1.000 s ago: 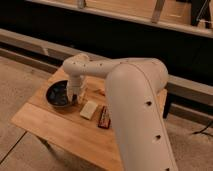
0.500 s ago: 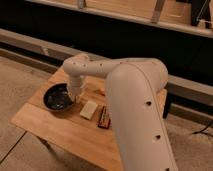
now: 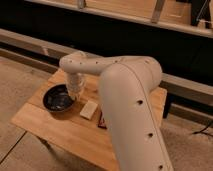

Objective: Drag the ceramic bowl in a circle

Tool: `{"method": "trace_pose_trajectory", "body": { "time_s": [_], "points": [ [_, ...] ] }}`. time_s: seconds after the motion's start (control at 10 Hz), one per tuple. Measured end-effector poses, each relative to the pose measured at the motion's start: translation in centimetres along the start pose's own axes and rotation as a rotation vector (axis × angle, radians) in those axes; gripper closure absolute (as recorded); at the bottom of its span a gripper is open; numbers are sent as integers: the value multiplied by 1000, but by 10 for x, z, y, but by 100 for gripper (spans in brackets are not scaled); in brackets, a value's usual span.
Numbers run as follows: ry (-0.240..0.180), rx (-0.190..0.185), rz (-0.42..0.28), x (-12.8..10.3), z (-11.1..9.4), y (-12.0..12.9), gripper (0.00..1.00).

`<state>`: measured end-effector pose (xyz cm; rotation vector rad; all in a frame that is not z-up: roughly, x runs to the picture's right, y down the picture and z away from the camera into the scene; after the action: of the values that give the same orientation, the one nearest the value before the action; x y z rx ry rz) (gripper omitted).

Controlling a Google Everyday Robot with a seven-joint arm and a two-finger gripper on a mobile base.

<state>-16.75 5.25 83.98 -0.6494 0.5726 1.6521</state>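
Ceramic bowl (image 3: 56, 99), dark and glossy, is sitting near the left end of the wooden table (image 3: 52, 127), closer to the far edge than the near one. Just to its right, the gripper (image 3: 75, 93) is reaching down from above and meeting the bowl at its right rim; whether it is clamping the rim or only resting against it, I cannot tell, since the wrist is covering that spot. Further right, a pale block (image 3: 89, 109) is lying flat on the wood, just beside the bowl but not touching it. A small dark box (image 3: 102, 120) is peeking out next to the block, mostly hidden behind the robot's white arm (image 3: 131, 100), which is filling the right foreground and arching over the table.
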Motion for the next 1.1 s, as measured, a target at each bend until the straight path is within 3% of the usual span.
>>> {"method": "trace_pose_trajectory", "body": {
  "time_s": [0.5,0.9,1.1],
  "points": [
    [-15,52,-44,-9,-5,18,100],
    [16,51,-124,10,9,56,100],
    [28,52,-135,16,15,59,100]
  ]
}}
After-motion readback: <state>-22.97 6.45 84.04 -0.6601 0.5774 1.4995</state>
